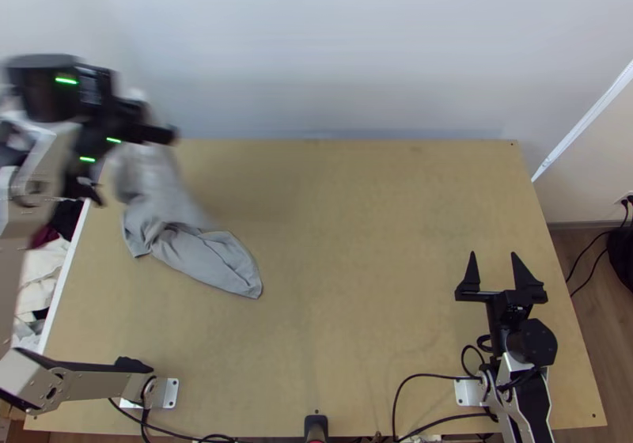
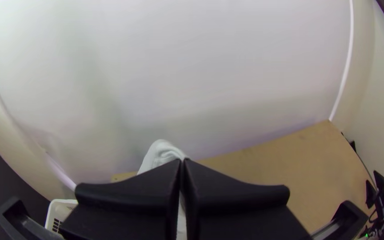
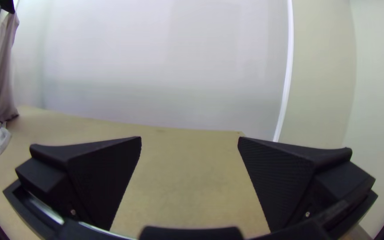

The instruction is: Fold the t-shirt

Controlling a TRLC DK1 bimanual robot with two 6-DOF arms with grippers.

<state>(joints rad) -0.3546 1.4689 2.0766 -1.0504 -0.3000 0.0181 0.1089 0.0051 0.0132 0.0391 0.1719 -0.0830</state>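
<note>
Wooden table (image 1: 356, 285) beneath grey t-shirt (image 1: 210, 259)

Robot lab, by the look: wood tbl (image 1: 348, 301) under R gripper (image 1: 493, 255), mount plate (image 1: 467, 393) & cables (image 1: 431, 375) behind it, white wall (image 1: 356, 55) ahead.

Grey t-shirt (image 1: 204, 258), hanging, crumpled end on table (image 1: 364, 269)

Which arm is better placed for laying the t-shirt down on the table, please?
Left, I judge: the left claw is shut on the grey t-shirt, whose lower end lies on the table. The right claw is open, far from it.
</note>
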